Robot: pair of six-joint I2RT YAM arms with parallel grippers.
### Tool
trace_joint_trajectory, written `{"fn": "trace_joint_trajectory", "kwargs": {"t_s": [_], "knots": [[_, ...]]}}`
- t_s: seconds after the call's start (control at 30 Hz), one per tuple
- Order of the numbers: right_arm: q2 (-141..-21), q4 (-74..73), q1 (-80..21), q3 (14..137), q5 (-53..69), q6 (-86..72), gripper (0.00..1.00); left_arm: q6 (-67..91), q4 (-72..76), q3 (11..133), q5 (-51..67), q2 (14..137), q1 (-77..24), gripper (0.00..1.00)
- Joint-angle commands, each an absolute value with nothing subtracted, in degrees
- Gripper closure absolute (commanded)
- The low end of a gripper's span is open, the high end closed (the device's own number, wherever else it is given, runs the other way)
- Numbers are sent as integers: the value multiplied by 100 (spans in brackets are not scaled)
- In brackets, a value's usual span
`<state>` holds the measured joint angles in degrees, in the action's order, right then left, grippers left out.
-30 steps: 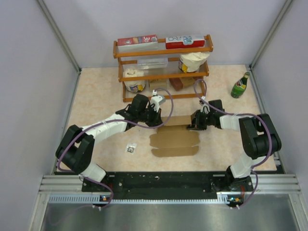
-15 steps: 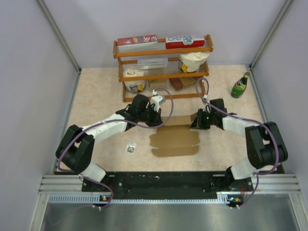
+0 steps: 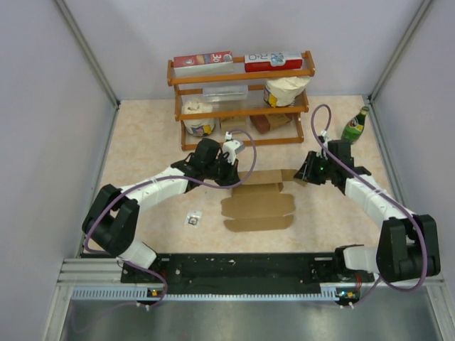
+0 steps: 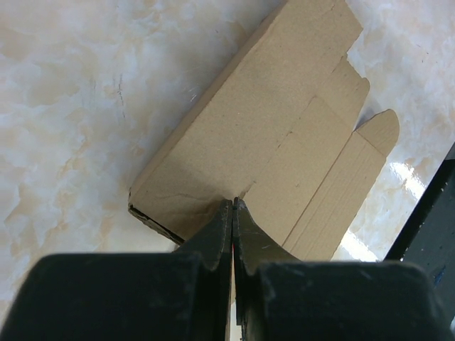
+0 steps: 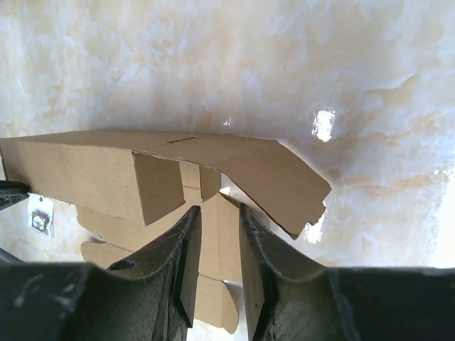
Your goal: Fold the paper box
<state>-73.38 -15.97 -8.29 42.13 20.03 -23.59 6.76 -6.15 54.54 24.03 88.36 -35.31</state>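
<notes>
The paper box [image 3: 257, 206] is a brown cardboard sheet lying flat in the middle of the table, with its rear wall folded upright. My left gripper [image 3: 229, 175] is at the left end of that wall. In the left wrist view its jaws [image 4: 233, 204] are shut with a thin cardboard edge pinched between them, and the box [image 4: 270, 135] stretches away beyond. My right gripper [image 3: 302, 176] hovers just off the box's right end. In the right wrist view it [image 5: 219, 213] is open and holds nothing. The raised wall and a loose end flap [image 5: 277, 177] lie just ahead of it.
A wooden shelf [image 3: 242, 99] with printed cartons and tubs stands at the back, close behind the left gripper. A green bottle [image 3: 354, 126] stands at the back right. A small tag-like item [image 3: 193, 219] lies left of the box. Grey walls close in both sides.
My right gripper has opened, let go of the box's right end and drawn back to the right, its arm swinging outward. The left gripper and the box have stayed put.
</notes>
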Motion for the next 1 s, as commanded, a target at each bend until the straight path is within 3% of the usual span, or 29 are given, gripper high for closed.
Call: {"fn": "trace_joint_trajectory", "kwargs": {"t_s": [0.0,0.73,0.9,0.97], "knots": [[-6996,-1722,-721,4570,1899,-2355,71,650,-650,5678,2224,8587,-3533,100],[-6697,-1740,-624,4491,1881,-2364,68,896,-378,5301,1715,7533,-3524,97],[-6627,-1740,-607,4588,1890,-2373,67,1239,-282,4686,1021,6910,-3507,92],[-6601,-1758,-598,4640,1898,-2391,67,1362,-159,4448,906,6751,-3472,84]]}}
